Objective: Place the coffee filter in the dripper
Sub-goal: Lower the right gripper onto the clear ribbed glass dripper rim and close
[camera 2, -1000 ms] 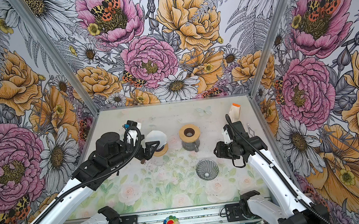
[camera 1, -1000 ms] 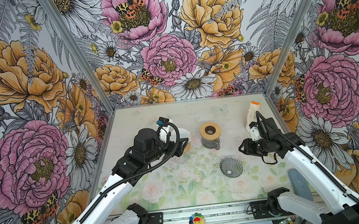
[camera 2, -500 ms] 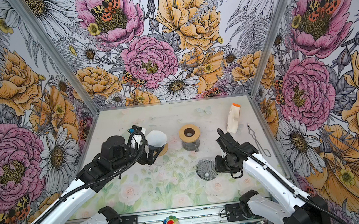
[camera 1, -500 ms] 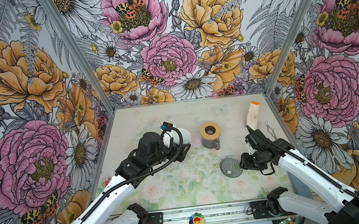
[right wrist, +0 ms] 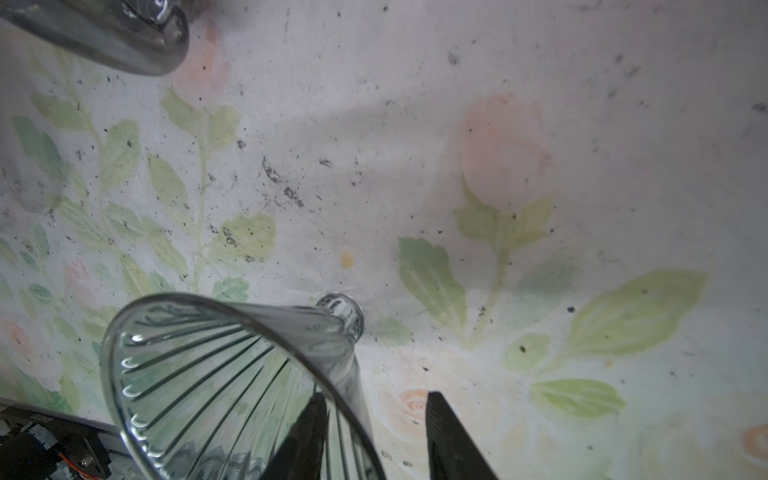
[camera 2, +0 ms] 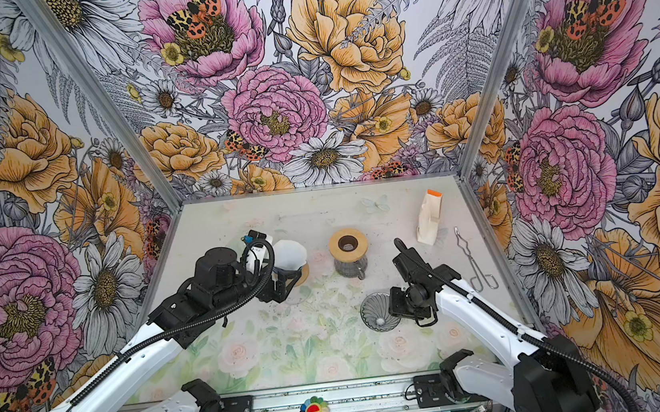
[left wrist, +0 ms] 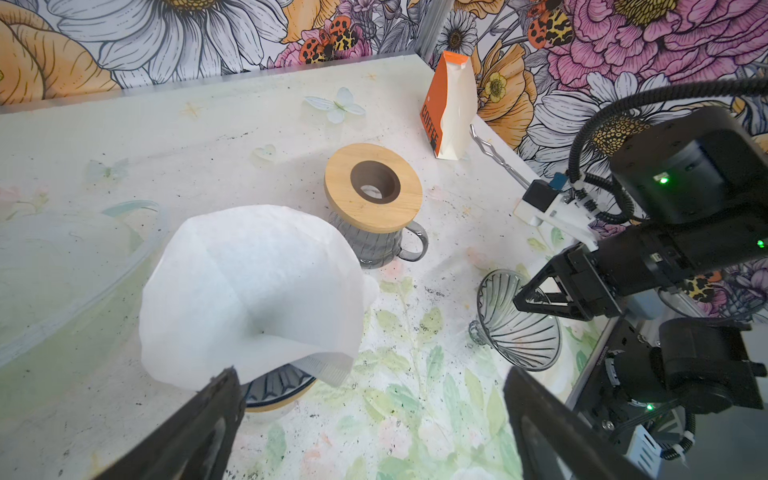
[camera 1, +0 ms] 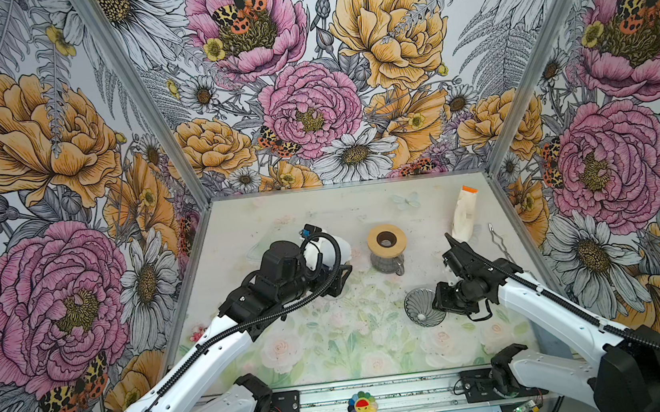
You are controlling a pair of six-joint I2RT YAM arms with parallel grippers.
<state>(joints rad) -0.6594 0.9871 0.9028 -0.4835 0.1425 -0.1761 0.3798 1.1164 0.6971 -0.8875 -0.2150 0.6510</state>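
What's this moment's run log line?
left gripper: open, by filter | right gripper: open, jaws straddling glass dripper rim | filter: apart from glass dripper

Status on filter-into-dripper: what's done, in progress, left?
Done: nothing visible yet; the coffee filter sits apart from the glass dripper, which lies tipped on its side. In hand: right pincer straddles the dripper's rim, jaws not yet closed; left pincer open by the filter, not gripping. Left: probably stand the dripper up, grasp the filter, seat it inside.
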